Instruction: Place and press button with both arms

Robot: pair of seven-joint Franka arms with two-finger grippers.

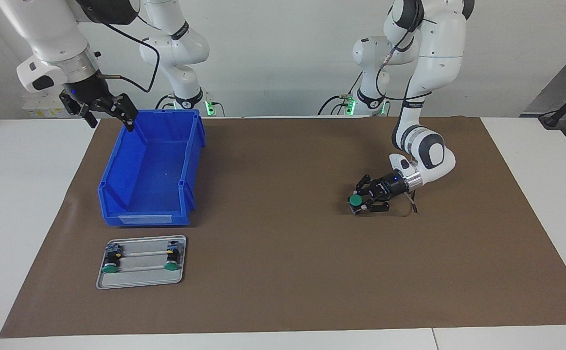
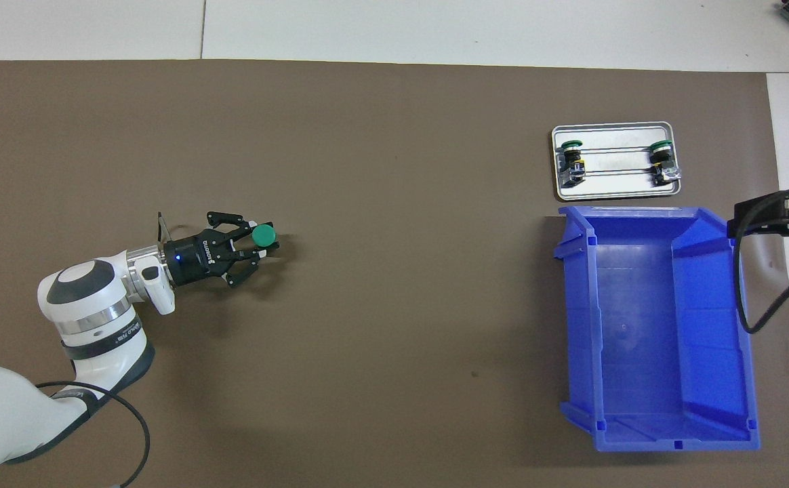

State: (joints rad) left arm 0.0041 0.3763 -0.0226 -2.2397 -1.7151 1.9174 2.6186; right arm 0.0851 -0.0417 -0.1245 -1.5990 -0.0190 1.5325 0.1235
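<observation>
Overhead view is showing the brown mat, the blue bin, then the left gripper clenching the button low over the mat. 2 spare buttons are lying in the tray. Right gripper is waiting, fingers spread. Releasing it tilted could be tipping the button over.

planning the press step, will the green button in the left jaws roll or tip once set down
The button probably rolls on its side, since cap and body look round. Standing upright it may tip: the cap looks wider than the body. The left gripper could steady it.
</observation>
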